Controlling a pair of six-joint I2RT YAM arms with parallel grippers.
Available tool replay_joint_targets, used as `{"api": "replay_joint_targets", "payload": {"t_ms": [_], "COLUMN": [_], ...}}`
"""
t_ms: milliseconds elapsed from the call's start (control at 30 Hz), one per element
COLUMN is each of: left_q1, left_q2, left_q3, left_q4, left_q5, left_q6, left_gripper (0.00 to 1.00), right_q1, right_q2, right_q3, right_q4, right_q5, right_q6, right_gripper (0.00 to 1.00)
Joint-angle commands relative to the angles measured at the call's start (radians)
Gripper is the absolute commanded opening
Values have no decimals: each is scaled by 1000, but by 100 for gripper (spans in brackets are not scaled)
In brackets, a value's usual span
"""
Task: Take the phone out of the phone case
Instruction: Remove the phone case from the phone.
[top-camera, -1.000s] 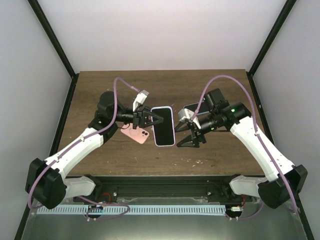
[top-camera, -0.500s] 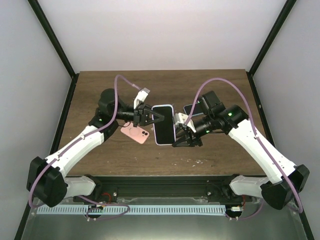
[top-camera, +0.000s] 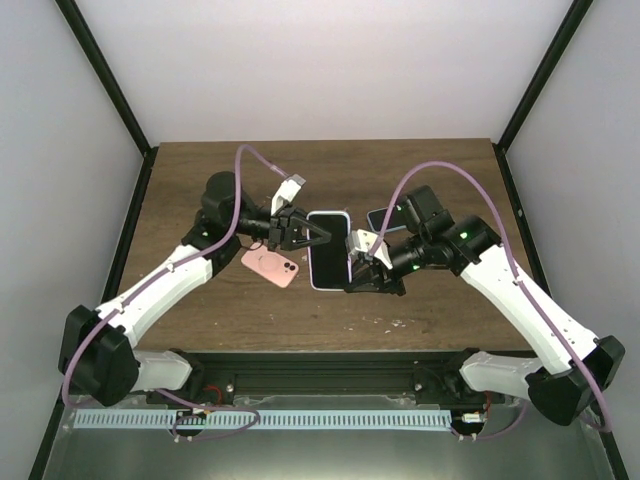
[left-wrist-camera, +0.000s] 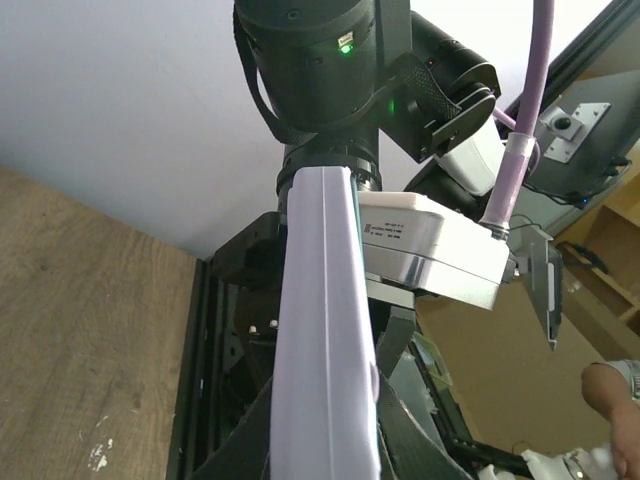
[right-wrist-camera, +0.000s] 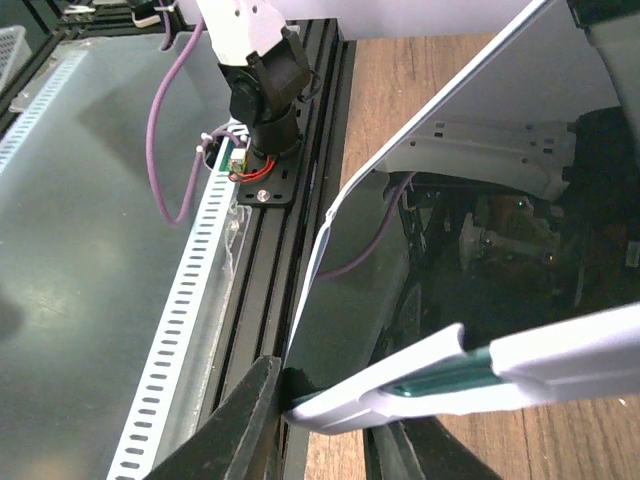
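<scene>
The task is only getting under way: the phone (top-camera: 328, 250) is still sitting fully inside its pale lilac phone case (left-wrist-camera: 325, 350), and no part of it is showing free of the rim in the overhead view. Both are being held up off the table (top-camera: 450, 180), screen upward, between the two arms. The left hand (top-camera: 308, 234) is clamping the left long edge of the phone case, and its wrist view is showing that edge pinched between the fingers. The right hand (top-camera: 352, 275) is sitting at the near right corner with a finger on each side of the corner, one of them touching the case. I cannot tell whether it is gripping firmly yet. In the right wrist view a thin green strip is showing between pale layers along the case edge. This may be the lip beginning to part from the phone, though that is a judgement and it is too small to be sure. Everything that matters is still waiting to be done: peeling the rim off a corner, working the phone out, and separating the two pieces. A pink phone (top-camera: 272, 266) and a dark phone (top-camera: 383, 216) are lying on the table near the arms, taking no part.
</scene>
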Motion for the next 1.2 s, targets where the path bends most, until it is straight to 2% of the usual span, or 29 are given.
{"api": "replay_joint_targets", "payload": {"t_ms": [0,167,300,767,967,1167], "left_q1": [8,9,8,8,5,-3], "left_q2": [37,57,65,56,70,71], "left_q3": [23,11,19,34,55,63], "left_q4": [-43,18,-64,-114,-155,-154], "left_q5": [-41,-31,-49,-44,-40,-39], "left_q6": [-102,-167,-152,-165,-159,-168], "left_gripper": [0,0,0,0,0,0], "right_q1": [52,51,51,52,52,53], "right_q2": [-64,-70,-70,-41,-13,8], "right_q3": [-1,-3,-12,38,108,132], "right_q4": [95,112,120,161,138,197], "right_q5": [41,39,36,47,85,101], "right_q6": [-89,-101,-125,-211,-279,-257], "right_gripper": [20,22,25,26,27,27]}}
